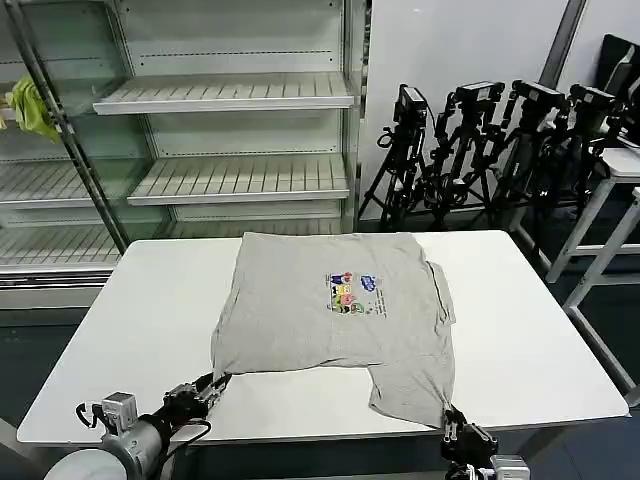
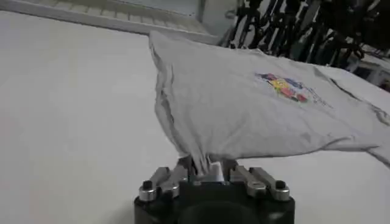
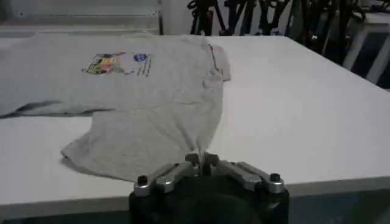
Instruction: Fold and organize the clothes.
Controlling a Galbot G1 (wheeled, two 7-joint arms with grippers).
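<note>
A: Shirt (image 1: 330,305), grey, chest print (image 1: 353,293) up, lies spread on the white tabletop (image 1: 140,330), partly folded. What do we see at our left?

B: Our left gripper (image 1: 213,387) sits low at the near left edge, its jaws pinched shut on the shirt's near left corner. From the left wrist, we see the cloth (image 2: 244,109) gathered into the left gripper (image 2: 204,167) and rising away in a ridge.

A: And across to the right?

B: A flap of shirt hangs toward the near edge. Our right gripper (image 1: 452,421) is at that edge, jaws clamped narrow on the flap's tip. The right wrist shows the fabric (image 3: 152,122) drawn to a point inside the right gripper (image 3: 201,159).

A: Behind the tabletop?

B: Shelves (image 1: 220,95) at left with a yellow-green cloth (image 1: 32,108), tripods (image 1: 470,150) at right.
</note>
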